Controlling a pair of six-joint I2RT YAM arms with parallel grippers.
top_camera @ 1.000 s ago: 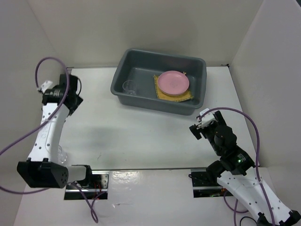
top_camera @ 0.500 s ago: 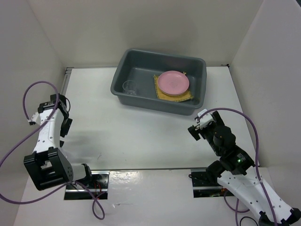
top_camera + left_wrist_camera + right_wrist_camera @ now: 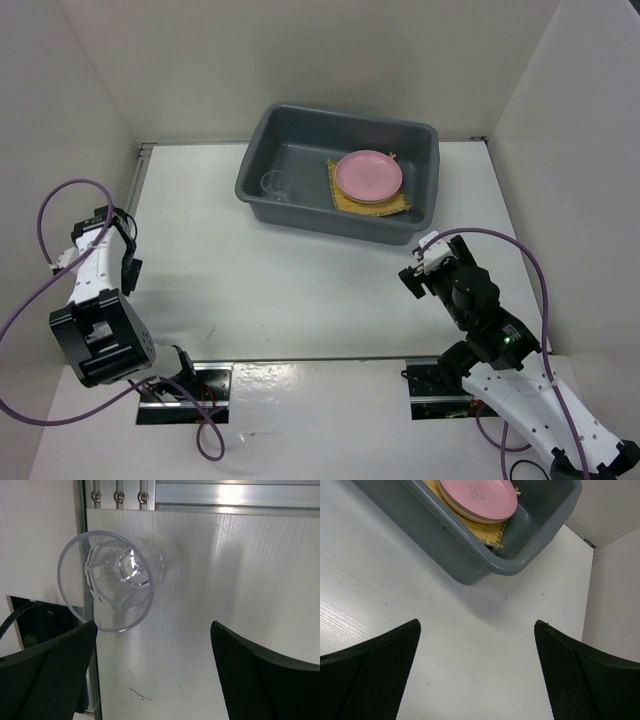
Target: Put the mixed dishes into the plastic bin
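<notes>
The dark grey plastic bin [image 3: 262, 150] stands at the back middle of the table. In it the pink plate [image 3: 368, 174] lies on the yellow mat [image 3: 392, 206], and one clear glass cup [image 3: 275, 184] stands at its left end. A pale edge under the pink plate may be the cream plate. The second glass cup [image 3: 112, 580] stands upright by the table's near edge, just ahead of my open, empty left gripper [image 3: 152, 670], which is folded back at the left [image 3: 130, 280]. My right gripper [image 3: 413, 272] is open and empty, short of the bin [image 3: 470, 565]; the plate [image 3: 480, 497] and mat [image 3: 487, 532] show there too.
An aluminium rail with screws [image 3: 200, 492] and a dark gap [image 3: 30, 625] lie right beside the second cup. White walls close in the left, back and right. A purple cable [image 3: 45, 215] loops off the left arm.
My left arm has folded back from the far left toward the near edge, its gripper now pointing at the second cup. The right arm has barely moved.
</notes>
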